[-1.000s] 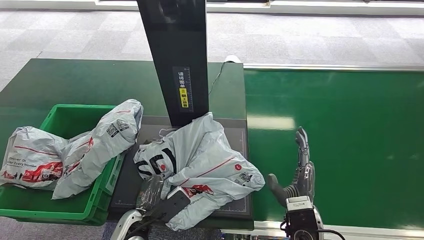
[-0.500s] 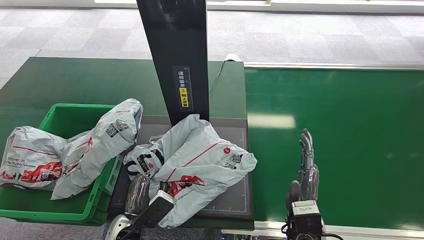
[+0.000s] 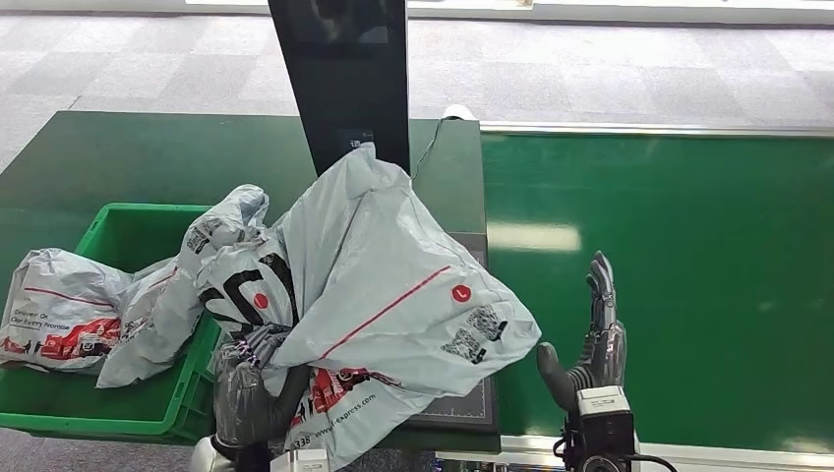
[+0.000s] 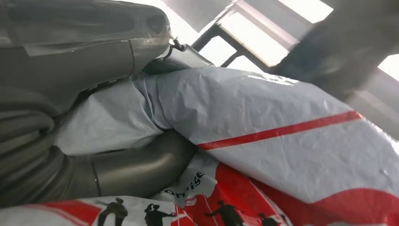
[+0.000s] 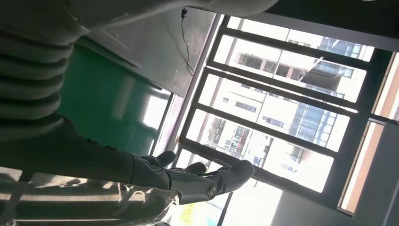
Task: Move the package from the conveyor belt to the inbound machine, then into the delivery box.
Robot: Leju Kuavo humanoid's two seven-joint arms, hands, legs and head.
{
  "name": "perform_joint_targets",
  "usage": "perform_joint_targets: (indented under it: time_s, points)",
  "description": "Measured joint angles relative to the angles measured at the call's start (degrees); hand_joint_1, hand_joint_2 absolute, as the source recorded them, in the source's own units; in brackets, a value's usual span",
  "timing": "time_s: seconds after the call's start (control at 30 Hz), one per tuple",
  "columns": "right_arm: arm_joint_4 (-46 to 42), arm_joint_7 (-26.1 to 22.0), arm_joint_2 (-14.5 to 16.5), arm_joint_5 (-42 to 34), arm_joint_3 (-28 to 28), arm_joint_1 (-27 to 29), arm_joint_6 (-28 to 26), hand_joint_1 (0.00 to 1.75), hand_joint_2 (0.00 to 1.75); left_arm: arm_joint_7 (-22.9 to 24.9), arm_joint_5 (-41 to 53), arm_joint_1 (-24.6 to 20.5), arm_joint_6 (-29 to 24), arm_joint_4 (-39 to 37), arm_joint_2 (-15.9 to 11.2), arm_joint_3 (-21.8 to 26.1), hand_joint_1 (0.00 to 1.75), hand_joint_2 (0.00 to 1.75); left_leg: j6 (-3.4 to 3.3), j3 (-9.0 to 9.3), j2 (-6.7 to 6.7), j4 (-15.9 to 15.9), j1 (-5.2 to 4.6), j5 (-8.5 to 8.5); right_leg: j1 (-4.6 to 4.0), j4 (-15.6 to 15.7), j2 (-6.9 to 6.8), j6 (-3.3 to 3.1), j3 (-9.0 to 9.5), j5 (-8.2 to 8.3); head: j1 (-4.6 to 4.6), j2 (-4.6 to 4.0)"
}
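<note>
Gripping the package (image 3: 384, 285) from below, my left hand (image 3: 246, 388) is holding it up over the scanner plate (image 3: 462, 403), its left edge overlapping the green bin (image 3: 118, 418). My right hand (image 3: 590, 339) is hovering above the belt (image 3: 688, 275), fingers (image 3: 600, 285) extended, grasping nothing.

left hand (image 3: 246, 388) grips a load; right hand (image 3: 588, 344) upright, fingers straight, empty.
</note>
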State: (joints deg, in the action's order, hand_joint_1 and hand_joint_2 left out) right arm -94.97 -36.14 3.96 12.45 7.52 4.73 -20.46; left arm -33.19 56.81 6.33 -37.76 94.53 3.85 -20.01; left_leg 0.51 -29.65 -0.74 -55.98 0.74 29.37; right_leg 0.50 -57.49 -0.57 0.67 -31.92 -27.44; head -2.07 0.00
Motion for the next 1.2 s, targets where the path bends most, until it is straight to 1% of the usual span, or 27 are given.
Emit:
perform_joint_targets:
  time_s: [0.2, 0.47, 0.53, 0.7, 0.9, 0.97, 1.03, 1.2]
  points:
    - [1.48, 0.93, -0.25, -0.76, 0.0, -1.02, 0.8, 0.0, 1.75, -5.51, 1.45, 1.55, -0.14, 8.07, -0.04, -2.99, 1.75, 1.75, 0.0, 0.0, 0.0, 0.0, 0.0, 0.0, 0.0, 0.0, 0.0, 0.0, -0.01, 0.0, -0.01, 0.0]
    - [2.31, 0.91, -0.42, -0.76, -0.02, -1.07, 0.91, 0.0, 1.75, -5.53, 2.77, 1.69, -0.14, 14.25, 0.27, -2.51, 1.75, 1.75, 0.01, 0.0, 0.01, 0.0, 0.01, -0.01, -0.02, 0.0, 0.0, 0.0, -0.01, 0.0, -0.01, 0.0]
    - [2.4, 0.91, -0.43, -0.75, -0.02, -1.05, 0.93, 0.0, 1.75, -5.36, 4.36, 1.55, -0.14, 16.44, 1.13, -1.39, 1.75, 1.75, 0.01, 0.0, 0.01, 0.0, 0.01, -0.02, -0.01, 0.0, 0.0, 0.0, -0.01, 0.0, -0.01, 0.0]
    - [2.57, 0.91, -0.43, -0.72, -0.03, -0.92, 0.94, 0.0, 1.75, -5.48, 6.96, 1.5, -0.14, 22.03, 4.27, 2.12, 1.75, 1.75, 0.01, -0.01, 0.01, -0.01, -0.01, -0.01, 0.0, 0.0, 0.0, 0.0, -0.02, 0.0, -0.01, 0.0]
    - [2.65, 0.9, -0.43, -0.66, -0.05, -0.75, 0.93, 0.0, 1.75, -5.8, 7.07, 1.65, -0.14, 24.65, 5.97, 4.11, 1.75, 1.75, 0.01, -0.01, 0.01, 0.0, 0.0, -0.01, 0.0, 0.0, 0.0, 0.0, -0.02, 0.0, -0.02, 0.0]
    - [2.64, 0.89, -0.4, -0.5, -0.09, -0.48, 0.84, 0.0, 1.75, -6.15, 5.59, 1.68, -0.14, 25.49, 7.19, 6.18, 1.75, 1.75, 0.01, -0.01, 0.01, 0.0, 0.0, -0.01, -0.01, 0.0, 0.0, 0.0, -0.02, 0.0, -0.02, 0.0]
    - [2.56, 0.89, -0.36, -0.26, -0.21, -0.07, 0.59, 0.0, 1.75, -6.42, 0.61, 1.26, -0.14, 26.07, 8.6, 9.8, 1.75, 1.75, 0.01, 0.0, 0.01, 0.0, 0.0, -0.01, -0.01, 0.0, 0.0, 0.0, -0.02, 0.0, 0.0, 0.0]
    - [1.49, 1.0, -0.21, 0.18, -0.7, 1.35, -0.55, 0.0, 1.75, -6.46, -17.06, -0.64, -0.14, 25.89, 11.67, 22.22, 1.75, 1.75, 0.01, 0.01, 0.0, 0.0, 0.01, -0.02, -0.02, -0.01, 0.0, -0.01, -0.02, 0.01, -0.01, 0.0]
